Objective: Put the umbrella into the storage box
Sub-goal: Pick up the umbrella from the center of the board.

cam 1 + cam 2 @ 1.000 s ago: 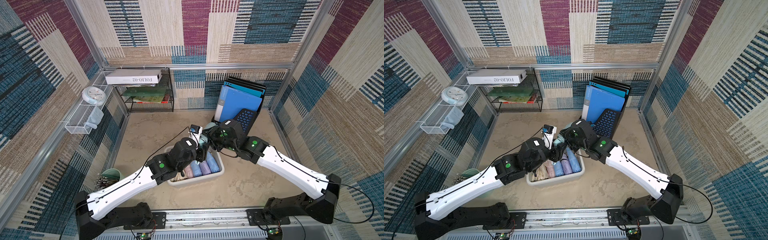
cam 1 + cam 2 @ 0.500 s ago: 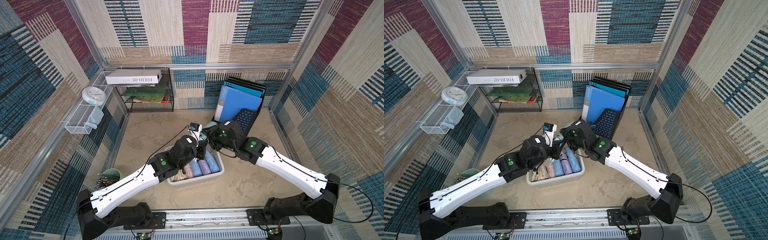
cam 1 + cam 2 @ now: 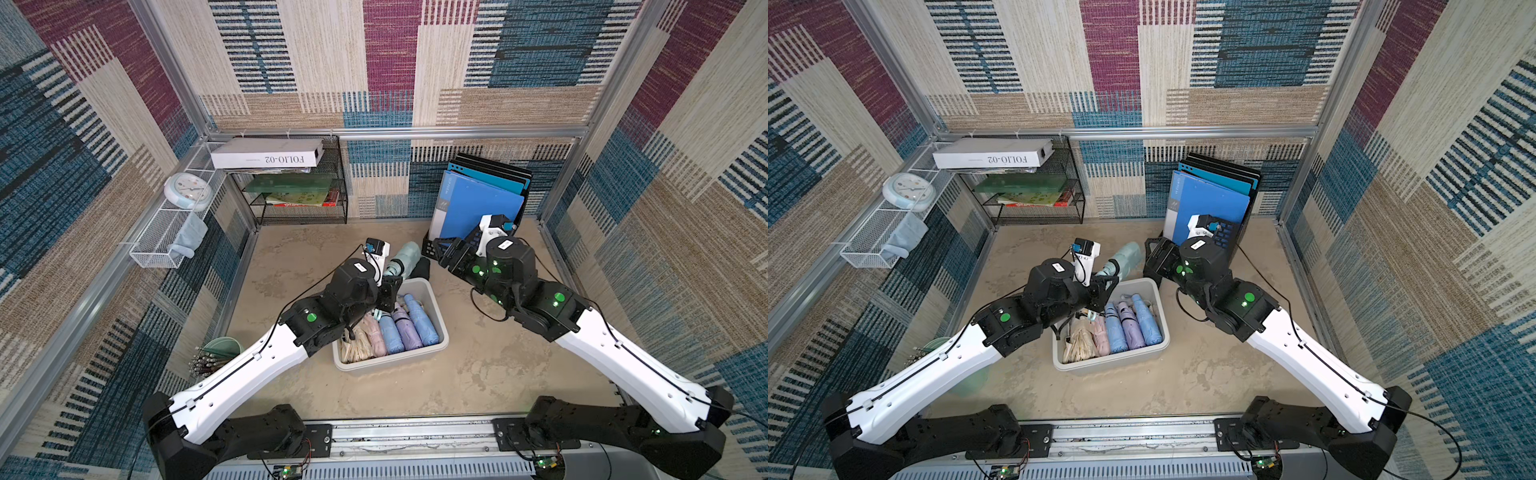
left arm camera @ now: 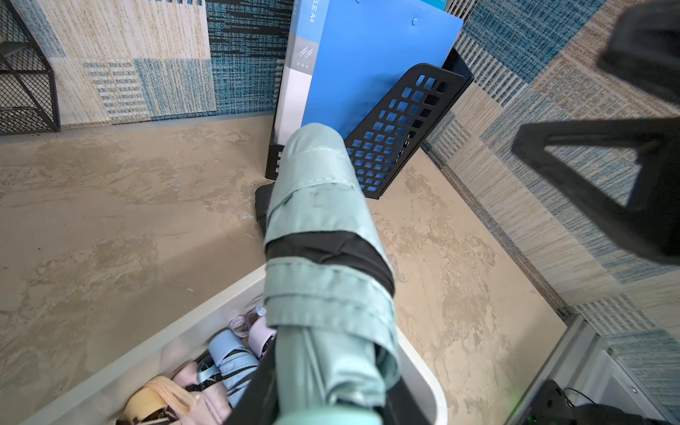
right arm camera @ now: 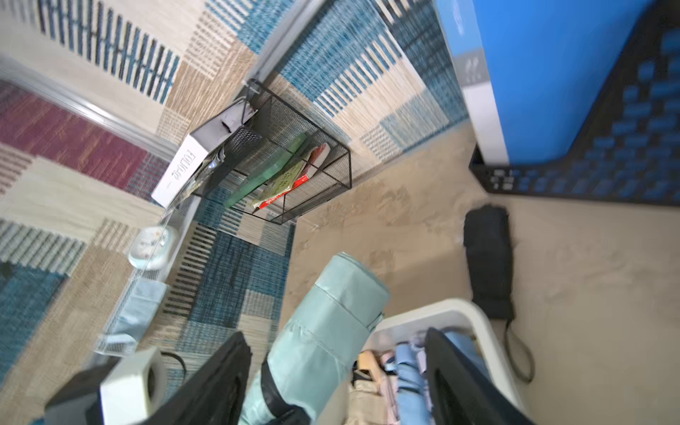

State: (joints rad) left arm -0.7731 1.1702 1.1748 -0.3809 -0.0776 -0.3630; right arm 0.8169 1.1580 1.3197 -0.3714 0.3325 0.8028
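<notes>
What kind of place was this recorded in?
Probably a staged robot cell dressed as a home-office corner: patterned panels in an aluminium frame, a black file holder with blue folders, a wire shelf of books.

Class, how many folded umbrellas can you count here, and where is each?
7: five side by side in the storage box, a mint umbrella in the left gripper, a black umbrella on the table beyond it. Others may be hidden.

Mint folded umbrella (image 3: 406, 257) (strap wrapped), tilted over far rim, off-white storage box (image 3: 390, 362), part-filled
</notes>
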